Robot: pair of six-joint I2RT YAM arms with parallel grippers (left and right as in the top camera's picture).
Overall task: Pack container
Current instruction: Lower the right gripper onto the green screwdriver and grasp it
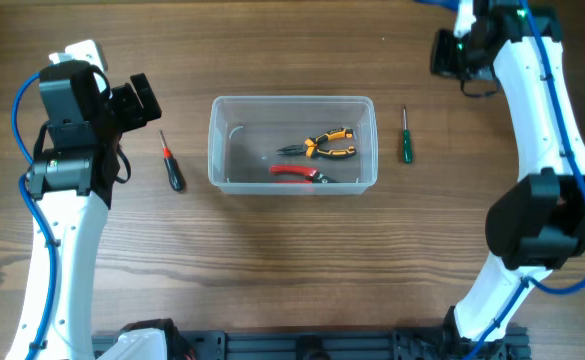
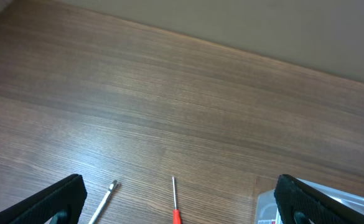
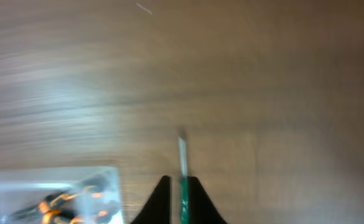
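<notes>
The clear container (image 1: 217, 150) stands mid-table and holds orange-handled pliers (image 1: 324, 146) and red-handled pliers (image 1: 297, 173). A red-and-black screwdriver (image 1: 173, 163) lies to its left, and a green screwdriver (image 1: 405, 138) lies to its right. My left gripper (image 1: 137, 100) hovers left of the container. It is wide open and empty in the left wrist view (image 2: 178, 185), above the red screwdriver's shaft (image 2: 174, 198). My right gripper (image 1: 460, 55) is raised at the far right. Its fingers are almost together and empty in the blurred right wrist view (image 3: 178, 186), and the green screwdriver (image 3: 183, 168) lies on the table below them.
A second silver shaft (image 2: 107, 198) lies beside the red screwdriver in the left wrist view. The container's corner (image 2: 266, 206) shows at lower right there. In the right wrist view the container (image 3: 51, 177) and the orange pliers (image 3: 63, 205) show at lower left.
</notes>
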